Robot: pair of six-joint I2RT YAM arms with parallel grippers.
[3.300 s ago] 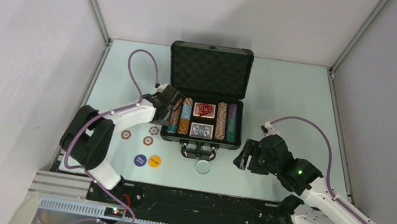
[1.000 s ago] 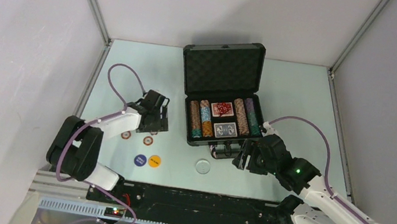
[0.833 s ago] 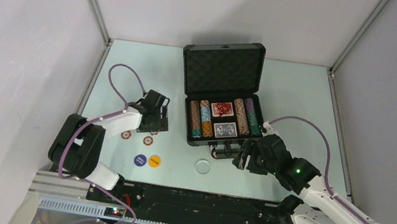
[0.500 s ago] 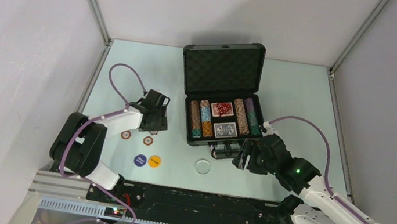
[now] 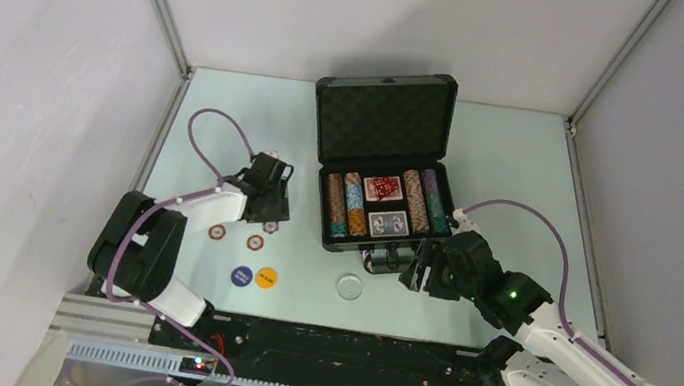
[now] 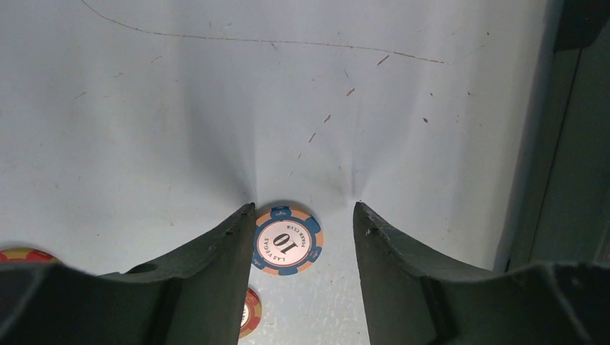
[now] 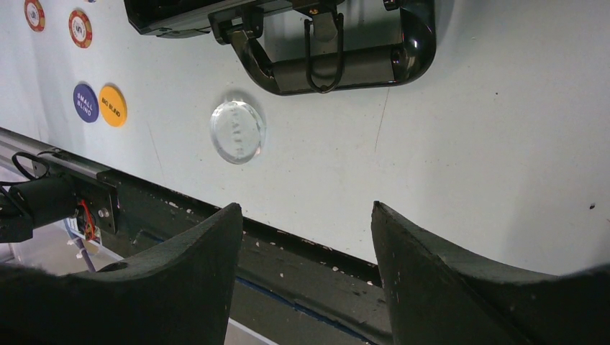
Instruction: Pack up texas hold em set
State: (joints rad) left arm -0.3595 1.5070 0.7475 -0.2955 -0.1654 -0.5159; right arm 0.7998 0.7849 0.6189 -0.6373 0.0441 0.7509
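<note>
The black case [image 5: 386, 122] lies open at the table's middle, its tray holding striped chip rows [image 5: 348, 206], two card decks [image 5: 387, 223] and red dice [image 5: 383, 189]. My left gripper [image 5: 270, 217] is open left of the case; in the left wrist view [image 6: 303, 208] a blue-and-orange "10" chip [image 6: 288, 240] lies flat on the table between the fingers, against the left one. My right gripper [image 5: 416, 269] is open and empty just right of the case's handle [image 7: 338, 57], over the table's near edge [image 7: 306, 207].
Two red loose chips [image 5: 217, 232] [image 5: 255, 241] lie left of the case. A purple button [image 5: 241, 276], an orange button [image 5: 266, 277] and a clear round button [image 5: 349, 286] lie near the front edge. The black base rail [image 7: 316, 266] runs below.
The case has shifted right and turned since the earliest frame. My left gripper left the case's side and went to the loose chips; in the last second it crept slightly farther. The right arm holds still.
</note>
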